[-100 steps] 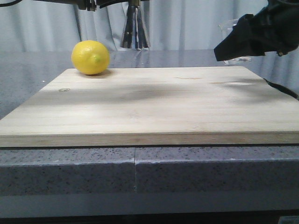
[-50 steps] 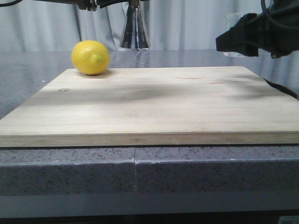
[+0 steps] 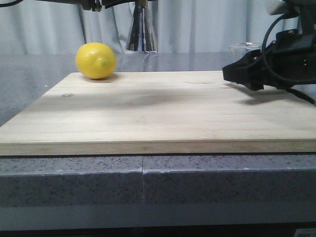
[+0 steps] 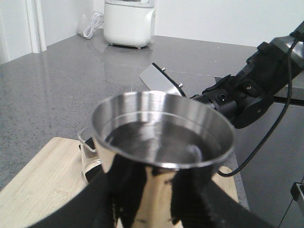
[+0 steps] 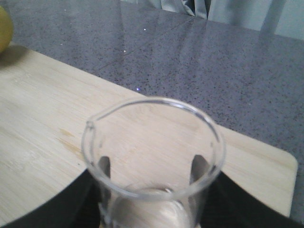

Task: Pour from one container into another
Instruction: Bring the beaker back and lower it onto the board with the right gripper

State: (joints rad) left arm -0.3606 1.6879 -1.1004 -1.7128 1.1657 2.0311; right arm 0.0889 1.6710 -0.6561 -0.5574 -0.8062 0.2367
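The steel jigger (image 4: 161,142) is upright in my left gripper (image 4: 159,194), whose black fingers are shut on its narrow waist; clear liquid shows in its upper cup. In the front view only its lower cone (image 3: 142,34) shows, high at the back, left of centre. The clear glass beaker (image 5: 152,156) stands upright between the fingers of my right gripper (image 5: 152,187), which is shut on it. It looks empty. In the front view the beaker's rim (image 3: 245,47) pokes up behind the right gripper (image 3: 242,73), low over the board's back right corner.
A wooden cutting board (image 3: 158,108) covers part of the grey counter (image 3: 29,79). A yellow lemon (image 3: 95,60) lies at its back left corner. A white appliance (image 4: 129,23) stands far off on the counter. The right arm's cable (image 3: 298,96) trails over the board's right edge.
My right gripper has levelled the beaker from a tilt and brought it down to just above the board's back right corner. The jigger and lemon have not moved.
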